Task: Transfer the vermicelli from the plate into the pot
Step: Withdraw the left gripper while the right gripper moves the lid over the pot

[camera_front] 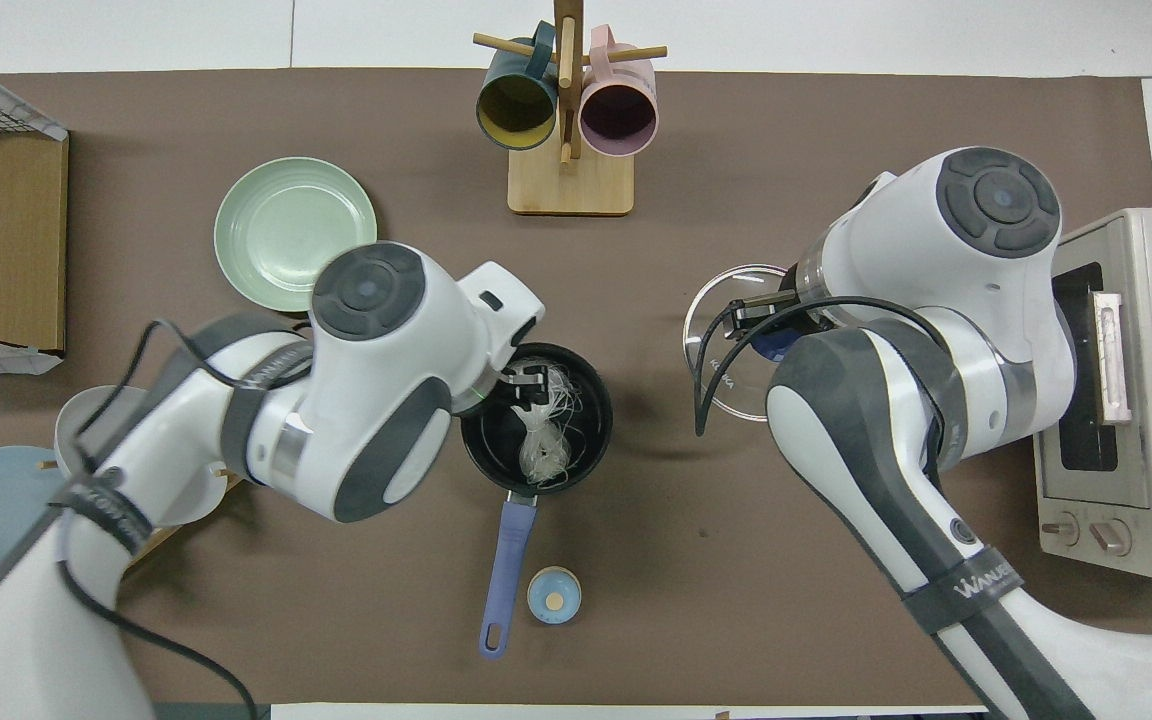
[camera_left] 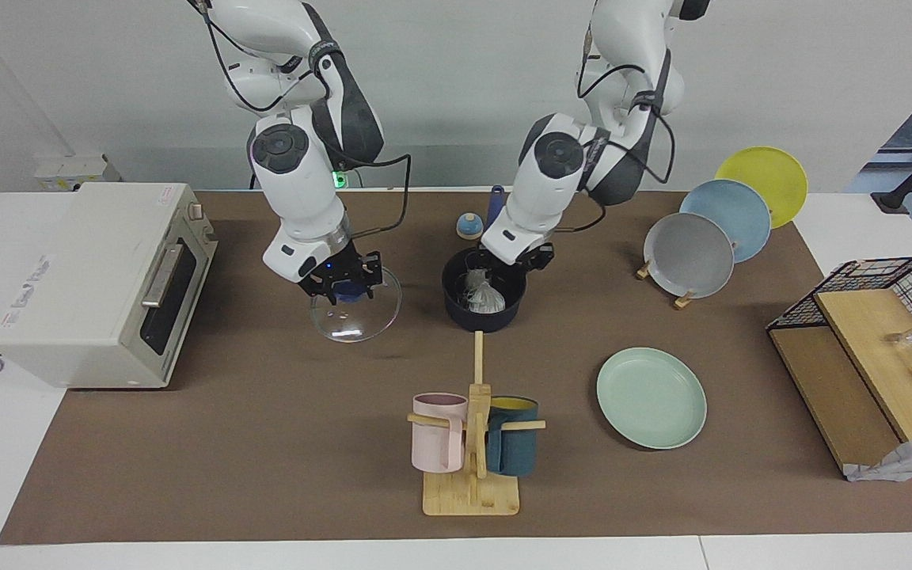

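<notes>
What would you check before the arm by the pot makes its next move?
1. Vermicelli in the pot: ok.
2. Mint-green plate bare of noodles: ok.
3. Left gripper let go of the noodles: cannot tell; strands lie close to it.
4. Right gripper shut on the glass lid by its knob, lid tilted beside the pot: ok.
5. Pot's blue handle free of the arms: ok.

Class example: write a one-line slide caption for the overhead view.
Left gripper over the pot, vermicelli inside, mint plate bare; right gripper holds glass lid.
</notes>
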